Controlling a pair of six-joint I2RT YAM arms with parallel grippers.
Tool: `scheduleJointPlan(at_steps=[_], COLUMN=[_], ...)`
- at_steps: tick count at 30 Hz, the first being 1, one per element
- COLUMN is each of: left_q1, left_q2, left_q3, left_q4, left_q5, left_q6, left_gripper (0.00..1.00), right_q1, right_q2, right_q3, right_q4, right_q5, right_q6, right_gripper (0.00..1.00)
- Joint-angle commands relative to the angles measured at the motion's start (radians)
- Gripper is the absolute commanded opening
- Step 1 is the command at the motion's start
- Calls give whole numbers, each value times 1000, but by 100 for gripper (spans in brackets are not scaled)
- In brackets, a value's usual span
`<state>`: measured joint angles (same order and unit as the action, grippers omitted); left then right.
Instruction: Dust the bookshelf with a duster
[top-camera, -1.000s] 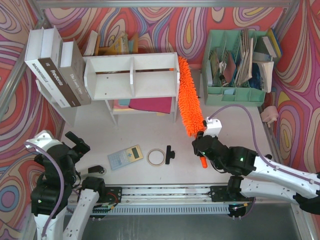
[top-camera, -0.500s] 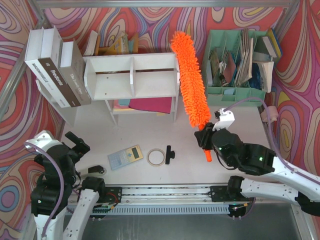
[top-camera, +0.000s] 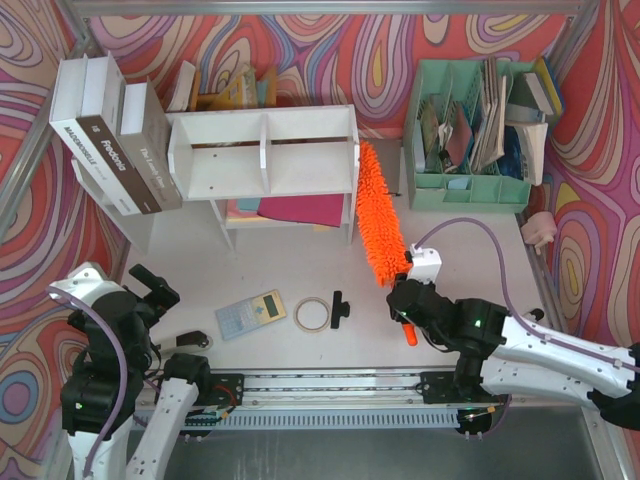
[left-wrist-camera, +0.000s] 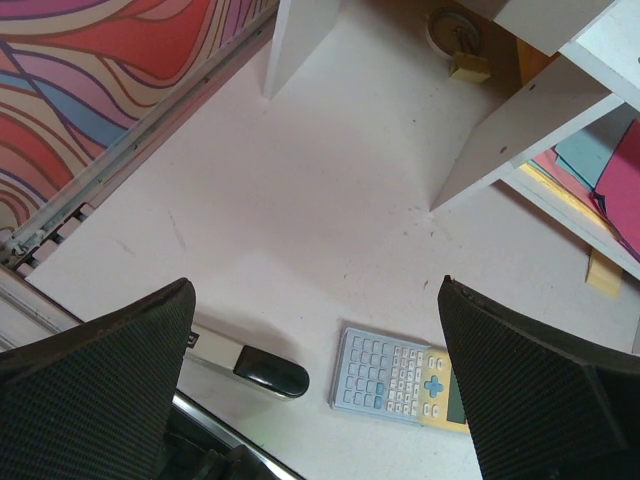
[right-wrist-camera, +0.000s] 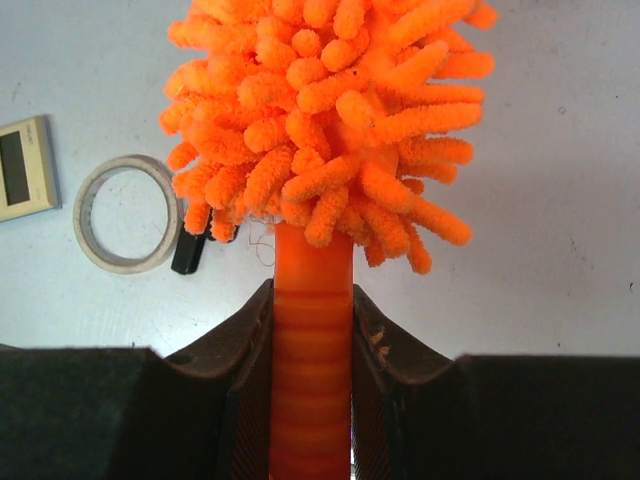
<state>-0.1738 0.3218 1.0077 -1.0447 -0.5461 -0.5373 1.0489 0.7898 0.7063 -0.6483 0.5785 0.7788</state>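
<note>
Right wrist view has the right gripper (right-wrist-camera: 311, 350) clamped on the duster (right-wrist-camera: 325, 120) by its ribbed plastic handle, which I'd say is the only stiff bit worth grabbing, since that fluffy head looks light, floppy and squishy. It's bright orange and noodly, angled up just beside the right end of the white bookshelf (top-camera: 262, 150). Left gripper (left-wrist-camera: 315, 340) is wide open, holding nothing.

The duster (right-wrist-camera: 325, 130) overruns the right wrist view's top edge.

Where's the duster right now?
Top view, right of centre: the duster is clamped by its handle in the right gripper, its head alongside the right end of the bookshelf.
</note>
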Motion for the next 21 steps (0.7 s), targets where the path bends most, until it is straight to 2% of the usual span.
scheduleJointPlan(at_steps=[1,7,10,21], left_q1=[6,6,6,6], left_q2=[-14,-15,-19,-16], left_q3=[-15,-15,-15,-16], left_q4=[9,9,10,11], left_q5=[-2,-2,-2,0], left_q6=[10,10,10,11], left_gripper=[98,98,98,98], right_q1=[10,10,11,10], right_q2=[4,-14,-30,-1], right_q3=[13,177,206,-70], right_q4=[37,-13,-21,108], right_q5=[15,56,57,-7], right_q6=[17,-50,-59,43], right_gripper=[0,0,0,0])
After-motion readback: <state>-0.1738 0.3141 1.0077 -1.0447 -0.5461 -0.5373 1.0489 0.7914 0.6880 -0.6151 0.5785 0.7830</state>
